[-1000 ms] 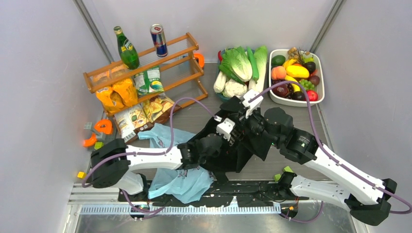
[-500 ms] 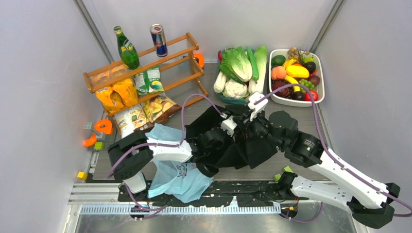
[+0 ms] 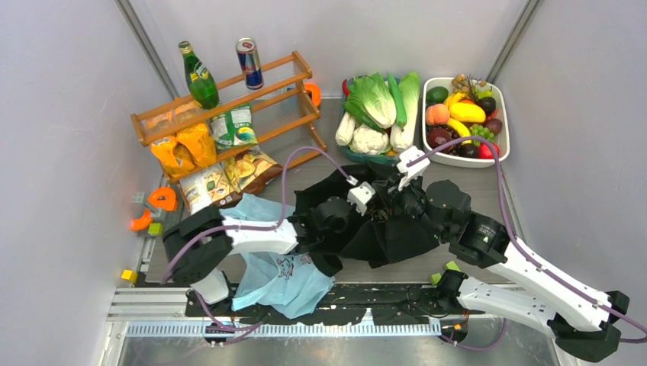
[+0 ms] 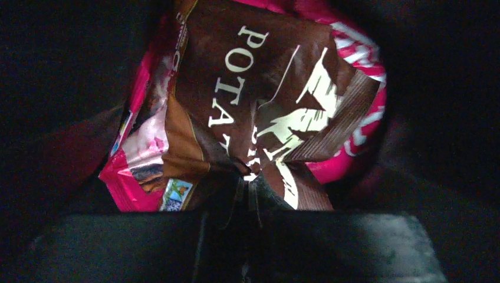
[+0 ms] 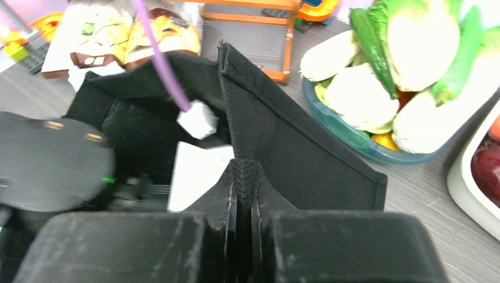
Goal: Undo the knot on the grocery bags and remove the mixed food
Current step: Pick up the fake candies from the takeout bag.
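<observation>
The black fabric tote point(image 3: 397, 236) lies open in the middle of the table. My left arm reaches into it from the left. Inside, my left gripper point(image 4: 250, 186) is shut on the lower edge of a dark brown crisp packet point(image 4: 265, 88), which lies on a shiny pink-red packet point(image 4: 132, 159). My right gripper point(image 5: 243, 177) is shut on the tote's rim point(image 5: 283, 130) and holds it up. The light-blue plastic bag point(image 3: 282, 282) lies flat under the left arm near the front edge. The knot is out of view.
A wooden rack point(image 3: 294, 72) at the back left carries a green bottle point(image 3: 198, 76), a can point(image 3: 249, 63) and crisp packs point(image 3: 183, 149). A bowl of vegetables point(image 3: 378, 107) and a white fruit tray point(image 3: 500, 149) stand at the back right. Orange pieces point(image 3: 162, 198) lie at the left.
My left arm has pushed right, deeper into the tote, and its gripper has closed on the brown packet. The right gripper has drawn the tote's rim a little to the right.
</observation>
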Motion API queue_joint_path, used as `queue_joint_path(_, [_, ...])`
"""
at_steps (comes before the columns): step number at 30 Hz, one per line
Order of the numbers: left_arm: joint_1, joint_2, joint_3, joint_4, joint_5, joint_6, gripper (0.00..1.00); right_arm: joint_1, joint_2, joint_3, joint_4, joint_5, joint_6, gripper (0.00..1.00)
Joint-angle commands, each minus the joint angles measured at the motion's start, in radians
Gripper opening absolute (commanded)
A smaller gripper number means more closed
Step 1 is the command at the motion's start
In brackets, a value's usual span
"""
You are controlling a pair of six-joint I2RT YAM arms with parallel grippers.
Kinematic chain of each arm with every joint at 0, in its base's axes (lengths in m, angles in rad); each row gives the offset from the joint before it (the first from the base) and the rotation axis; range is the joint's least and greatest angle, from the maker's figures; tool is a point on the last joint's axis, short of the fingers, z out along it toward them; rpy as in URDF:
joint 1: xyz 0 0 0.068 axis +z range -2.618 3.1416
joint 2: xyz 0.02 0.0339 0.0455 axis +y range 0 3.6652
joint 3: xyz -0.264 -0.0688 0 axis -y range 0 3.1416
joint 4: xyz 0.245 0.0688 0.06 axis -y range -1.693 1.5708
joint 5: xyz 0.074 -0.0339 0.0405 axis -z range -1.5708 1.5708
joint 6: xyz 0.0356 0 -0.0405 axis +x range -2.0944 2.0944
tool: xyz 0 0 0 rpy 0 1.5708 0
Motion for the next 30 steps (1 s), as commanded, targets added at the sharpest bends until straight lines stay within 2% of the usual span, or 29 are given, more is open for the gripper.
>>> queue_joint_path(1, [-0.002, -0.225, -0.034, 0.023, 0.069, -0.013, 0.00, -0.007, -0.051, -0.031, 0.103, 0.202, 0.033, 0.05])
queue_joint_path(6, [-0.003, -0.417, -0.051, -0.019, 0.065, 0.004, 0.00, -0.053, -0.100, -0.079, 0.101, 0.289, 0.056, 0.05])
queue_joint_path(11, [-0.004, -0.576, -0.084, -0.056, 0.091, 0.026, 0.00, -0.088, -0.137, -0.117, 0.102, 0.296, 0.069, 0.05])
queue_joint_path(17, [-0.003, -0.713, -0.089, -0.092, 0.047, 0.032, 0.00, -0.106, -0.153, -0.145, 0.105, 0.293, 0.074, 0.05])
queue_joint_path(24, [-0.002, -0.836, -0.015, -0.196, -0.043, 0.065, 0.00, -0.109, -0.190, -0.173, 0.117, 0.323, 0.071, 0.05])
queue_joint_path(30, [0.012, -0.929, 0.127, -0.387, -0.087, 0.115, 0.00, -0.109, -0.214, -0.189, 0.117, 0.332, 0.077, 0.05])
